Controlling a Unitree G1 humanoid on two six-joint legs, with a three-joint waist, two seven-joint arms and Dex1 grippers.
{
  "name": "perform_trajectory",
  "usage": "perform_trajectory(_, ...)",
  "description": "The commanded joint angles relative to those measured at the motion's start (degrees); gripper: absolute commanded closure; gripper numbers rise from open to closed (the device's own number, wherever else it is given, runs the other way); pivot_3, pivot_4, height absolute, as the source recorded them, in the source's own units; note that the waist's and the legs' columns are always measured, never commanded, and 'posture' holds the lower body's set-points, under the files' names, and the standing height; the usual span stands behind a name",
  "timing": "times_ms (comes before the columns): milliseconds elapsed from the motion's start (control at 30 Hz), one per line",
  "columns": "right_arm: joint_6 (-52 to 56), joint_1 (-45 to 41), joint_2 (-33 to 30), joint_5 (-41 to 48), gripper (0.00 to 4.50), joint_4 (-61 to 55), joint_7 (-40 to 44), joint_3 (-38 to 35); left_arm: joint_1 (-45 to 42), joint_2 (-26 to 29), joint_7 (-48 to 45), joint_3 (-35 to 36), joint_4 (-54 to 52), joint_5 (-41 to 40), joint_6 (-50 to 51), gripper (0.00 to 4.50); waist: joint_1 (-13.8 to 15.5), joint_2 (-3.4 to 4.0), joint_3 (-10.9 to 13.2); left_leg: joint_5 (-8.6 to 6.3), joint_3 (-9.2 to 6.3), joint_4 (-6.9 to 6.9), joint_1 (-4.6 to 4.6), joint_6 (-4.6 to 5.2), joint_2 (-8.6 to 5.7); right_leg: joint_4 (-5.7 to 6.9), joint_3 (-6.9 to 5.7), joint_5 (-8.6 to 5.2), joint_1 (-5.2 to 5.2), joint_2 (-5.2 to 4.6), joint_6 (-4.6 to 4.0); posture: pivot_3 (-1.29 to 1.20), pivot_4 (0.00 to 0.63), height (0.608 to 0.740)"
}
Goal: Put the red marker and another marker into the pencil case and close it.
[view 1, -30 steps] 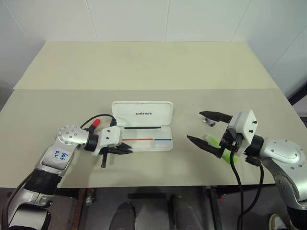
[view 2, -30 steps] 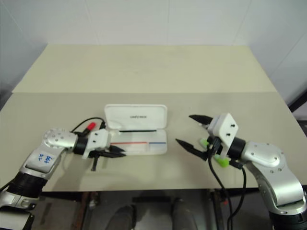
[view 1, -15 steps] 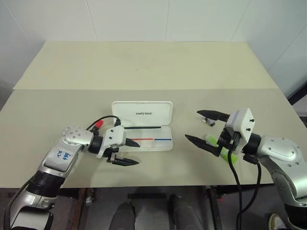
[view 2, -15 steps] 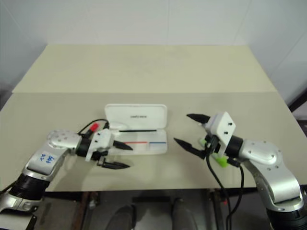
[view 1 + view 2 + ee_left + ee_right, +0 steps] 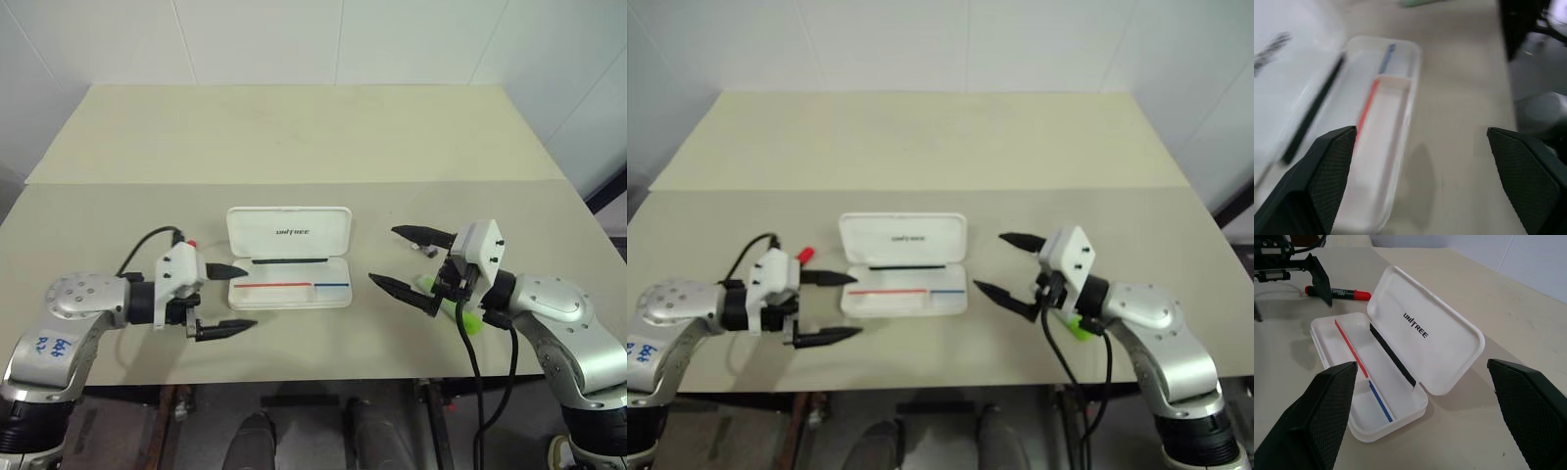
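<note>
The left gripper (image 5: pixel 227 300) stands wide open and empty just left of the pencil case (image 5: pixel 290 257), whose lid is up so its tray can take both pens. The red marker (image 5: pixel 1338 293) lies on the table (image 5: pixel 294 127) beyond that gripper, left of the case, not yet boxed. The right gripper (image 5: pixel 396 258), equally wide and empty, hovers right of the case with the lime-green highlighter (image 5: pixel 466 316) beneath it, its fingers pointing towards the case.

One open white pencil case (image 5: pixel 290 257), one red marker (image 5: pixel 1339 294), one lime-green highlighter (image 5: pixel 464 314), one small grey-black clip-like object (image 5: pixel 428 251), one table (image 5: pixel 294 127), two robot grippers, left (image 5: pixel 225 298) and right (image 5: pixel 403 259)
</note>
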Motion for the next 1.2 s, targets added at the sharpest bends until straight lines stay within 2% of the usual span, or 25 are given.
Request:
perform_trajectory(33,-1.8,-1.5,0.5,0.3,0.00,0.0,1.6,0.5,6.3,-2.7,4.0,8.8,-5.3,-6.5,2.5,0.02,-0.3,0.00,0.0,0.00,0.00,-0.01,0.02,0.00,0.01,0.02,0.00,0.00,0.01,-0.01,0.00,0.00,0.150,0.740)
perform_trajectory(200,-2.6,-3.0,1.4,-0.2,0.00,1.8,2.7,1.9,14.3,-5.6,7.5,16.7,-7.9,-10.8,2.8,0.02,-0.4,-0.02,0.0,0.00,0.00,0.01,0.03,0.00,0.02,0.02,-0.01,-0.06,0.00,0.00,-0.12,0.00,0.150,0.740)
perform_trajectory(400,-3.2,-3.5,2.3,-0.7,0.00,2.7,3.2,2.6,13.6,-6.0,17.0,21.2,-0.5,-4.5,-1.3,0.02,-0.1,-0.03,0.0,0.01,0.00,0.08,0.05,-0.01,0.01,-0.01,-0.01,-0.08,0.03,0.00,-0.20,0.00,0.150,0.740)
perform_trajectory(600,-2.9,-3.0,2.8,-0.7,0.00,1.8,2.4,2.4,7.1,-5.3,24.2,16.4,8.7,1.5,-1.2,0.02,0.0,-0.05,0.0,0.02,0.00,0.04,0.05,-0.02,0.01,-0.05,-0.01,-0.07,0.03,0.00,-0.23,0.00,0.150,0.740)
perform_trajectory(867,-1.9,-2.4,2.3,-0.5,0.00,-0.1,1.0,1.2,-0.3,-5.7,26.3,8.4,17.6,4.3,0.3,0.02,0.1,-0.06,0.0,0.00,0.00,-0.04,0.05,-0.05,0.01,0.03,-0.04,-0.05,-0.02,0.00,-0.19,0.00,0.150,0.740)
perform_trajectory(1100,-0.8,-1.7,1.8,-0.2,0.00,-2.2,-0.4,0.5,-1.7,-6.8,26.2,3.2,20.3,6.9,-1.5,0.02,0.1,-0.07,0.0,0.00,0.00,-0.05,0.04,-0.05,0.02,0.04,-0.04,-0.03,-0.03,0.00,-0.16,0.00,0.150,0.740)
perform_trajectory(1200,-0.7,-1.1,1.4,-0.2,0.00,-2.8,-0.7,-0.2,-0.3,-7.0,27.0,3.4,19.2,6.9,-0.1,0.02,0.3,-0.07,0.0,0.00,0.00,-0.02,0.06,-0.05,0.01,0.04,-0.04,-0.03,-0.01,0.00,-0.16,0.00,0.150,0.740)
